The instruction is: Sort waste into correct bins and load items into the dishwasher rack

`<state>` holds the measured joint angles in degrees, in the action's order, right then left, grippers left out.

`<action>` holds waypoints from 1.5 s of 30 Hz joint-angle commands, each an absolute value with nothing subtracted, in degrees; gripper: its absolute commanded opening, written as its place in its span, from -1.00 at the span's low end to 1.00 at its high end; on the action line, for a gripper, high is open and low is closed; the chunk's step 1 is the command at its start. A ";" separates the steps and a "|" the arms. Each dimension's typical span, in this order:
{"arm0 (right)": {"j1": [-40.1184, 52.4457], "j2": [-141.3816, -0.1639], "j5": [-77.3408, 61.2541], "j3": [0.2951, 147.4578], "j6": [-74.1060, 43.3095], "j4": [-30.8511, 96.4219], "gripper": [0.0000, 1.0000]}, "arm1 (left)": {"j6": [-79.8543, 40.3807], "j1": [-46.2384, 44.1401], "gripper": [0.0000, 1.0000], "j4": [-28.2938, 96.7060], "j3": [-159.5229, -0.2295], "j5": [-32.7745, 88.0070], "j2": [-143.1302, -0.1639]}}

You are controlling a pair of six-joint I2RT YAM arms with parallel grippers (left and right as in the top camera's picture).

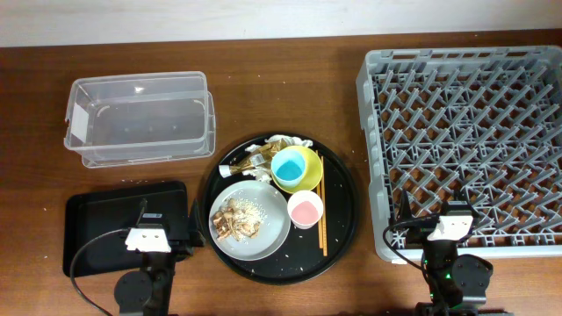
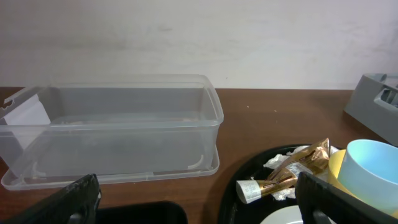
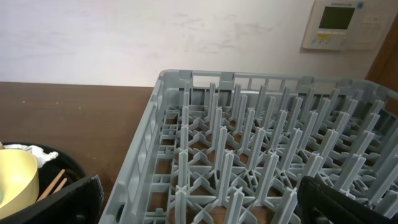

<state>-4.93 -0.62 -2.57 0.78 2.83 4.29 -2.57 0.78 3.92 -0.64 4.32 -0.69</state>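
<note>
Both tools are held with jaws spread wide and nothing between them. The left tool (image 2: 198, 186) is kept just left of the large round tray (image 1: 342, 230), where the flat black tray (image 1: 97, 230) is partly covered by it. The right tool (image 3: 199, 186) is kept to the tray's right, where the dishwasher rack (image 1: 373, 132) is cut off by the overhead frame. In the wrist views only dark finger ends (image 2: 74, 202) are shown at the lower corners.

On the round tray a light-blue cup (image 1: 288, 165) is set inside the yellow bowl (image 1: 307, 180). The pink cup (image 1: 306, 209), grey plate (image 1: 268, 239) with food scraps (image 1: 235, 219), and chopsticks (image 1: 321, 211) are also carried there. The napkins (image 1: 283, 140) are largely hidden behind the bowl, with the wrapper (image 1: 246, 162) beside them. The clear tub (image 1: 140, 83) is placed up-left of the tray on the counter (image 1: 290, 70).
</note>
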 commanded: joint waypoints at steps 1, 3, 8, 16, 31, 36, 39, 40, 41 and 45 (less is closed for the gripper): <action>-4.58 -0.32 -2.31 0.32 2.76 4.34 0.97 | -1.69 1.04 1.00 4.34 -0.49 4.56 -0.34; -4.58 -0.32 -2.31 0.32 2.76 4.36 0.97 | -1.69 1.04 1.00 4.34 -0.49 4.56 -0.34; -4.58 -0.32 -2.31 0.32 2.76 4.36 0.97 | -1.69 1.04 0.99 4.34 -0.49 4.56 -0.34; -4.54 -0.32 -26.98 0.32 2.55 2.61 0.97 | -1.69 1.04 0.99 4.34 -0.49 4.56 -0.34; -4.54 -0.30 -59.53 0.32 -22.63 -24.84 0.97 | -1.69 1.04 0.99 4.34 -0.49 4.56 -0.34; -4.54 -0.32 -52.99 0.45 -35.51 -30.59 0.97 | -1.67 1.04 0.99 4.34 -0.49 4.56 -0.34; -4.54 -0.32 -51.94 2.24 -37.17 -30.92 0.97 | -1.67 1.04 0.99 4.34 -0.49 4.56 -0.34; -4.54 -0.32 -51.55 3.22 -37.15 -30.92 0.97 | -1.67 1.04 0.99 4.34 -0.49 4.56 -0.34; -4.54 -0.32 -50.43 4.54 -37.15 -30.89 0.97 | -1.67 1.04 0.99 4.34 -0.49 4.56 -0.34; -4.58 -0.60 -43.72 9.78 -36.86 -30.87 0.97 | -1.69 1.04 0.99 4.34 -0.49 4.56 -0.34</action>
<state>-4.82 -0.62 -50.92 4.21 -34.85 -30.30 -2.57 0.78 3.92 -0.64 4.32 -0.69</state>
